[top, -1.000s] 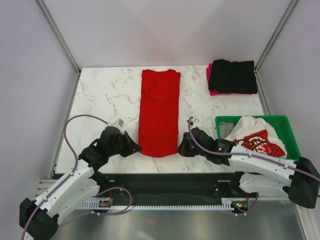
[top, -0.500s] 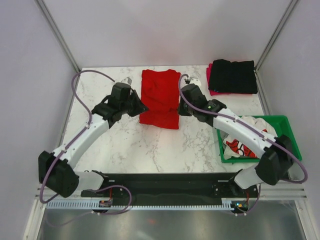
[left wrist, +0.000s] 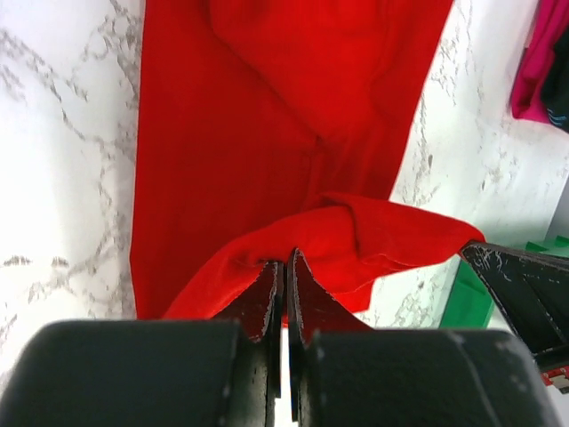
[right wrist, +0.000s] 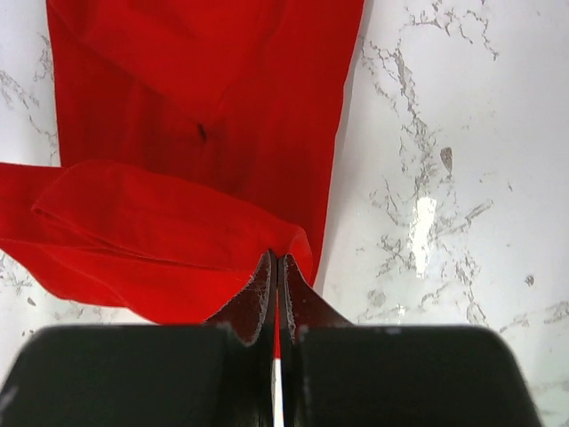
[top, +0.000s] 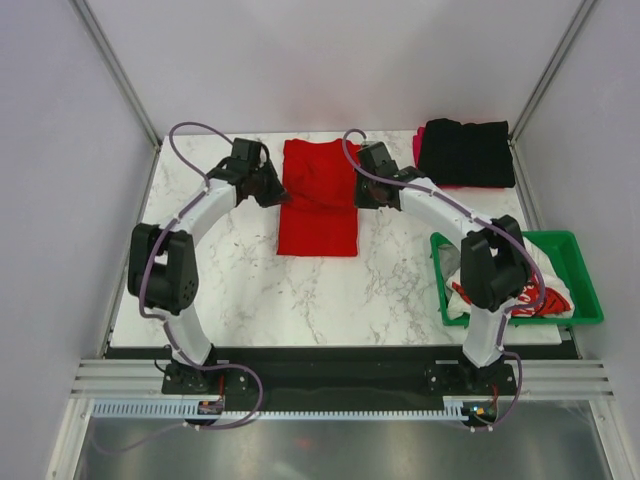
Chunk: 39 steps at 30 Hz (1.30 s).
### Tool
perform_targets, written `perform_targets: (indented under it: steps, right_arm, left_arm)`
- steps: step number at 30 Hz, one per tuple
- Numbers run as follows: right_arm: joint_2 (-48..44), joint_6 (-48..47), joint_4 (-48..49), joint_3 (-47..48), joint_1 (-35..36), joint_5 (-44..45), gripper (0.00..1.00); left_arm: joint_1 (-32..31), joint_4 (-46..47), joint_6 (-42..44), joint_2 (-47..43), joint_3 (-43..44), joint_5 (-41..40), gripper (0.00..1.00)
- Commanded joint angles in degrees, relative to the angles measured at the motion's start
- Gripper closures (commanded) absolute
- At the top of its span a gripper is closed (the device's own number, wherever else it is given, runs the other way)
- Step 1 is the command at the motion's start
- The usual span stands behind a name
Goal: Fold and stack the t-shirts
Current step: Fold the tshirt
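Note:
The bright red t-shirt [top: 318, 215] lies long and narrow at the back middle of the table, its near part doubled over itself. My left gripper [top: 281, 194] is shut on the left corner of the raised hem, and my right gripper [top: 358, 196] is shut on the right corner. In the left wrist view the red t-shirt [left wrist: 267, 133] bunches at the shut left gripper [left wrist: 284, 260]. In the right wrist view the red t-shirt's [right wrist: 204, 116] folded flap ends at the shut right gripper [right wrist: 277, 258]. A folded black t-shirt [top: 465, 152] sits on a magenta one [top: 417, 148] at the back right.
A green crate [top: 575, 265] at the right front holds white t-shirts with a red graphic [top: 457, 292], partly hidden behind my right arm. Metal frame posts rise at both back corners. The table's black front rail runs along the near edge.
Both grippers have carried the red t-shirt's near hem from the table's front toward the back, doubling the shirt over itself. Both arms now reach far out.

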Motion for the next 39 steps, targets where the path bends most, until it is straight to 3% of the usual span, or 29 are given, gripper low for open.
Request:
perform_targets:
  steps: [1,11,12,13,14,15,18,20,22,24,27,28,30,31,34,39]
  right_arm:
    - [2.70,-1.68,1.77,4.55,-0.99,-2.46,1.00]
    - [11.84,-1.33,2.12,10.35,-3.72,-3.87,1.00]
    - [13.68,-1.16,1.51,11.41,-4.07,-4.30,0.96]
    - [14.65,-0.98,1.07,13.94,-4.94,-5.00,0.89]
    - [15.71,-0.72,-0.67,15.88,-5.30,-5.10,0.81]
    - [17.63,-0.63,-1.91,18.07,-5.91,-5.27,0.57]
    - [21.06,-1.85,-7.44,28.70,-7.15,-4.92,0.02]
    - [21.78,-3.52,-11.56,35.66,-7.76,-5.36,0.02]
    - [19.25,-4.14,-12.20,34.46,-7.76,-5.97,0.02]
    - [13.48,-3.53,-10.37,29.29,-7.77,-6.06,0.02]
    - [3.64,-0.64,-3.26,12.96,-7.68,-11.76,0.02]
    - [1.33,0.24,-1.15,4.30,-7.76,-13.08,0.04]
    - [-4.98,2.87,4.92,-3.84,-7.15,-17.04,0.05]
    - [-6.59,3.67,6.59,-10.23,-6.80,-17.83,0.05]
    - [-10.12,7.26,12.65,-21.14,-5.57,-22.57,0.07]
    - [-10.03,11.15,22.15,-30.59,-5.30,-26.37,0.16]
  left_arm:
    - [1.00,2.47,3.38,4.20,5.12,3.15,0.98]
    - [2.58,2.03,2.33,15.20,12.95,7.10,0.98]
    - [3.20,1.77,1.90,17.38,13.74,7.89,0.92]
    - [3.55,1.42,1.72,18.28,16.27,9.81,0.86]
    - [3.90,-0.24,1.45,19.50,18.04,10.35,0.67]
    - [4.60,-1.91,1.28,21.86,20.32,11.32,0.59]
    - [5.75,-11.02,2.06,25.22,33.49,11.94,0.41]
    - [6.28,-15.26,2.42,27.16,42.02,12.46,0.32]
    - [6.80,-18.70,3.29,25.60,44.16,12.30,0.31]
    - [6.72,-18.80,3.91,22.26,40.84,11.85,0.31]
    - [6.45,-16.96,4.96,14.61,29.60,10.98,0.32]
    - [6.37,-14.43,5.05,12.07,22.17,10.80,0.32]
    - [6.37,-10.73,5.06,4.86,13.97,11.06,0.34]
    - [6.37,-6.80,4.79,2.58,5.92,11.24,0.34]
    - [6.37,-2.11,3.92,-4.29,-7.11,11.59,0.35]
    - [6.28,6.07,2.77,-9.22,-21.03,13.17,0.38]
